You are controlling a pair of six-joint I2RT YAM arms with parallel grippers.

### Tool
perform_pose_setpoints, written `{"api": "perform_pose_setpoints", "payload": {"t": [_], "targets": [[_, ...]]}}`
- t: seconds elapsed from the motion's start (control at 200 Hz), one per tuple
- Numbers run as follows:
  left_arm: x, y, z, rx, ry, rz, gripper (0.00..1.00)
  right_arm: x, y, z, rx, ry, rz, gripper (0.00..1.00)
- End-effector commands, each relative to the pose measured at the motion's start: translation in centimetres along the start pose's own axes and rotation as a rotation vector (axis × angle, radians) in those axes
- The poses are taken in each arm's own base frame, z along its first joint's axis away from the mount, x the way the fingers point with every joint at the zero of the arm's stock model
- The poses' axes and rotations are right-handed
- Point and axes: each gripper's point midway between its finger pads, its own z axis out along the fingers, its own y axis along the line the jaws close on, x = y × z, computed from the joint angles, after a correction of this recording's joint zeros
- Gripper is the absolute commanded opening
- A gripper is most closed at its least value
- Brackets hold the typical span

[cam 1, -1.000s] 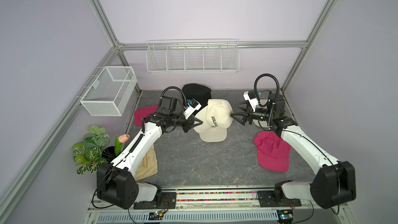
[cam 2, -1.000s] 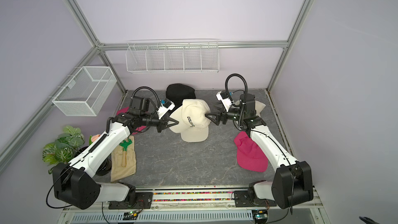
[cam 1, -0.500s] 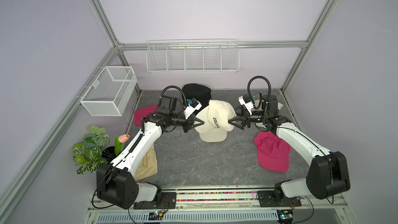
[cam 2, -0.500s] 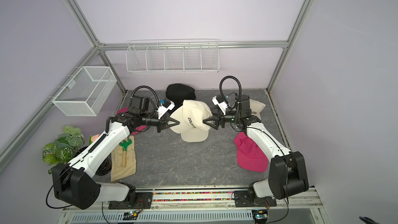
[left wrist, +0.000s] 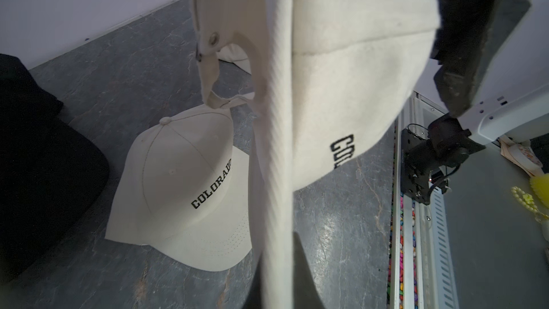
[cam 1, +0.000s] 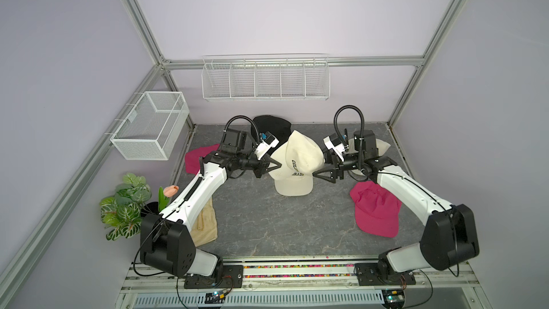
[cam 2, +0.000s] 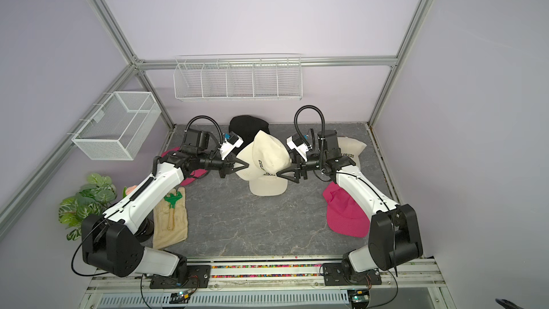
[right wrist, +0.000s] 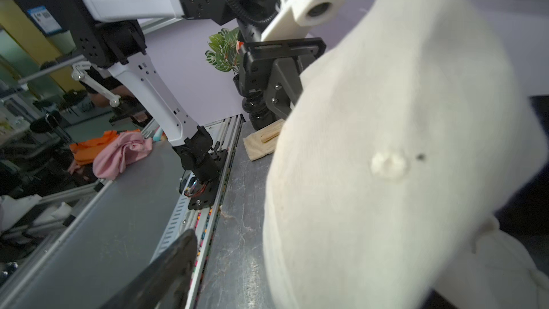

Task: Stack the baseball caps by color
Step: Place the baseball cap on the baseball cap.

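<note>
L claw (cam 1: 277, 165), clenched on the brim of the held cream cap (cam 1: 297, 150), keeps it aloft mid-counter. R claw (cam 1: 314, 173), jaws spread & gripping nothing, noses in at the cap's opposite side. In the R wrist view one finger (right wrist: 172, 263) stands clear of the fabric. Directly beneath, a second cream cap (left wrist: 178, 179), lettered COLORADO, sits crown-up on the counter (cam 1: 267, 227) w/ its brim toward the front rail, the likely base of the cream stack. A third cream cap (cam 2: 350, 148) lies behind the R arm. A black cap sits by the back wall. The L pink cap (cam 1: 197, 157) & R pink cap (cam 1: 375, 215) lie well apart at opposite sides. A beige bag (cam 1: 206, 224) lies beside the L arm, no part of the job. To do this step well, prob.: R claw takes the far rim so the soft crown opens out btwn both claws. Then line up brim & lettering w/ the cap below, lower straight, and release both sides together so nothing slides off.
</note>
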Motion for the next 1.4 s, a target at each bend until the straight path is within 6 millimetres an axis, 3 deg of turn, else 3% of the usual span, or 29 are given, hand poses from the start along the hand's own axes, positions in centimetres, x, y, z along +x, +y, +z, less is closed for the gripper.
{"api": "perform_pose_setpoints", "payload": {"t": [0.0, 0.095, 0.325, 0.61, 0.76, 0.975, 1.1, 1.289, 1.394], "targets": [[-1.5, 2.1, -0.4, -0.081, -0.033, 0.0, 0.0, -0.5, 2.3, -0.1, -0.095, 0.001, -0.009, 0.67], [-1.3, 2.7, -0.4, -0.097, -0.03, -0.017, 0.0, -0.6, 2.8, -0.2, -0.107, 0.008, -0.01, 0.54], [-1.5, 2.9, -1.0, -0.098, -0.045, -0.019, 0.0, 0.4, 2.7, -0.3, -0.076, 0.05, -0.017, 0.52], [-1.3, 2.5, -0.4, -0.028, -0.04, -0.031, 0.0, 1.3, 1.8, 0.6, -0.056, 0.076, -0.03, 0.55], [-1.3, 1.6, -0.3, 0.034, -0.037, -0.022, 0.0, 1.7, 0.4, 1.6, -0.023, 0.095, -0.025, 0.67], [-1.0, 0.7, -0.3, 0.07, -0.037, 0.004, 0.0, 1.7, -0.9, 2.0, -0.032, 0.099, -0.001, 0.7], [-0.8, 1.5, -0.2, 0.033, -0.025, -0.006, 0.0, 1.2, 0.3, 1.9, -0.089, 0.088, -0.008, 0.62], [-0.6, 3.8, -0.3, -0.079, -0.016, -0.034, 0.0, 0.9, 2.3, 0.9, -0.121, 0.081, -0.031, 0.35], [-0.6, 3.9, -0.4, -0.082, -0.019, -0.038, 0.0, 0.9, 2.6, 0.6, -0.12, 0.079, -0.037, 0.34]]}}
